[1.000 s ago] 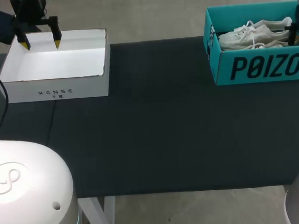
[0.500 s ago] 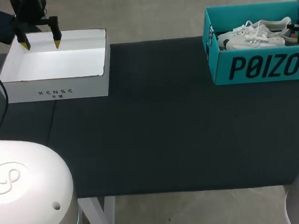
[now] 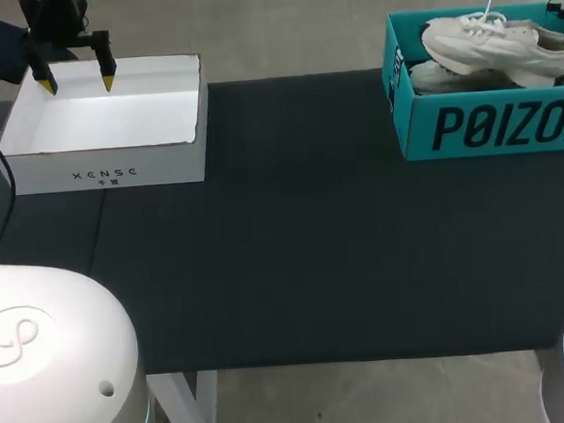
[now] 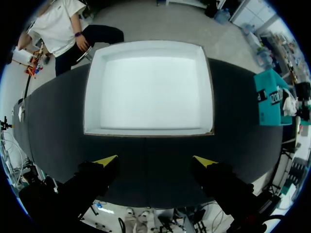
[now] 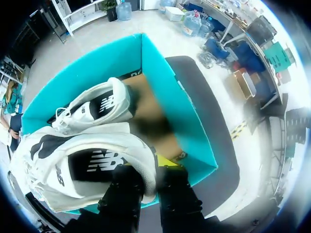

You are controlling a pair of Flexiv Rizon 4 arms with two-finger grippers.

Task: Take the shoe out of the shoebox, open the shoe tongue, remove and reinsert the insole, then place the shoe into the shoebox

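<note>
One white lace-up shoe (image 3: 488,42), heel clamped in right claw (image 5: 154,165), level over teal cardboard shoebox (image 3: 489,127), toe leftward; left claw (image 3: 74,83) open.

A white open-topped box (image 3: 104,164) sits at the dark table's (image 3: 303,229) far left corner.

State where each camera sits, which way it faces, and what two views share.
Head view: fixed above and behind, looking down on the table; left gripper by the white box.
Left wrist view: on the left wrist, looking down at the white box; its open yellow tips show.
Right wrist view: on the right wrist, facing the teal shoebox; right gripper clamps the raised shoe.
Shared: head and right wrist views both show that shoe and shoebox.
</note>
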